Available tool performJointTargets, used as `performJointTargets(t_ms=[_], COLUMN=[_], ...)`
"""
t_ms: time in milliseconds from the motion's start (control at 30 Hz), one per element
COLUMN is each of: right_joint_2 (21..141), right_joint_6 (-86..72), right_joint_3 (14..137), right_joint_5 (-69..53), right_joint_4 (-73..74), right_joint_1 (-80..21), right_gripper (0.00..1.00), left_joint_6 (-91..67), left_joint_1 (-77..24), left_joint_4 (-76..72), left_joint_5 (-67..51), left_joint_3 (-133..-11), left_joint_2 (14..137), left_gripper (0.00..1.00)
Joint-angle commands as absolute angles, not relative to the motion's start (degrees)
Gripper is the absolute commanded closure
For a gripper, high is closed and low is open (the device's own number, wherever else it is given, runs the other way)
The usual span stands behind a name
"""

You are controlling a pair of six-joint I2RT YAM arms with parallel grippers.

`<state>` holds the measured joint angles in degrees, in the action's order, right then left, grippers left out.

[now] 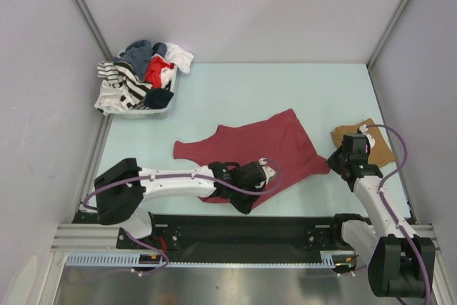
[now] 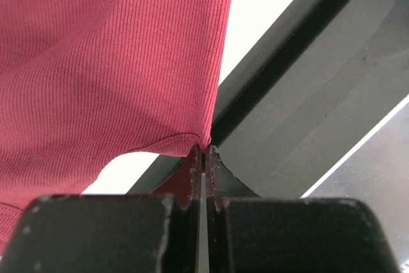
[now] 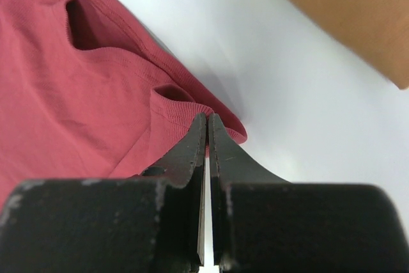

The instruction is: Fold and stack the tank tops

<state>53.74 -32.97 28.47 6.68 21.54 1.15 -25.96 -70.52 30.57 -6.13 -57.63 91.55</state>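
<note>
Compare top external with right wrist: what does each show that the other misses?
Top external only: the basket of mixed clothes, the left pincer, the full outline of the maroon tank top. Right wrist only: the right pincer with jaws shut on that top's hem corner, close up. Both: the maroon cloth, the tan top beside it, the pale table.

No legible txt, labels, brands, nos. or signs can be made out in any view: nothing readable is found on red top (image 1: 268,141), tan top (image 1: 380,149), basket (image 1: 158,113) or clothes (image 1: 132,80) in it.
</note>
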Motion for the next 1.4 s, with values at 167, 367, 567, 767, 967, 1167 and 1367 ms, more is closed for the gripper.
performJointTargets(t_ms=[167, 367, 567, 767, 967, 1167, 1367], right_joint_2=[51.9, 54.6, 54.5, 48.6, 43.9, 46.4, 51.2], right_joint_6=[-33.1, -33.0, -34.3, -40.1, -44.0, -42.3, -39.8], right_joint_3=[28.2, 30.0, 34.0, 35.1, 32.9, 43.5, 58.2], right_joint_5=[6.9, 6.4, 10.7, 16.0, 14.6, 16.3, 13.0], right_joint_4=[20.9, 19.7, 25.6, 34.4, 36.5, 35.2, 31.6], right_joint_1=[1.3, 0.2, -3.8, -4.7, -5.6, -5.7, -7.8], right_gripper=[1.00, 1.00, 1.00, 0.96, 1.00, 1.00, 1.00], left_joint_6=[-25.2, -23.8, -22.7, -21.4, -21.9, -21.9, -19.2], left_joint_1=[-70.1, -66.4, -64.0, -64.0, -64.6, -61.5, -56.7], left_joint_4=[34.2, 34.9, 35.8, 34.0, 34.4, 43.6, 53.3], left_joint_5=[-5.6, -7.1, -7.7, -11.1, -9.8, -3.6, 12.7], left_joint_3=[-58.6, -58.3, -57.4, -56.8, -56.3, -64.9, -78.9], left_joint_2=[87.4, 85.5, 83.5, 84.0, 83.9, 75.8, 71.8], left_gripper=[1.00, 1.00, 1.00, 1.00, 1.00, 1.00, 1.00])
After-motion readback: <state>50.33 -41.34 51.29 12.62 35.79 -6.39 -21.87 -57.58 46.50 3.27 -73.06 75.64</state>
